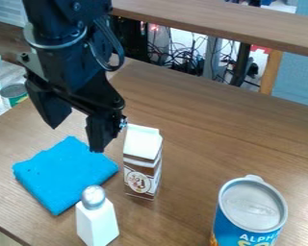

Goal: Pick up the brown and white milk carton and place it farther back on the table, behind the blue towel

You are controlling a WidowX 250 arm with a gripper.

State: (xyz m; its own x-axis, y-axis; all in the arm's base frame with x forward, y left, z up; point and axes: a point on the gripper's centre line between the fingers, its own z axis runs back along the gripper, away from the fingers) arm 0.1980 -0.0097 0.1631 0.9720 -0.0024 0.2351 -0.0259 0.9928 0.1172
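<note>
The black gripper (pixel 76 137) hangs at the upper left, open, its two fingers apart with nothing between them. It is above the far edge of a folded blue cloth (pixel 63 173) that lies on the wooden table (pixel 201 139). Just right of the gripper and the cloth stands a small brown and white carton (pixel 142 163), upright. In front of the cloth a white shaker with a silver top (pixel 96 218) stands upright. A blue can with a metal lid (pixel 250 214) stands at the lower right.
Behind the table runs a raised wooden shelf (pixel 234 21), with cables (pixel 176 55) beneath it. At the far left, beyond the table's edge, is another can (pixel 14 92). The table's front left edge crosses the lower left corner.
</note>
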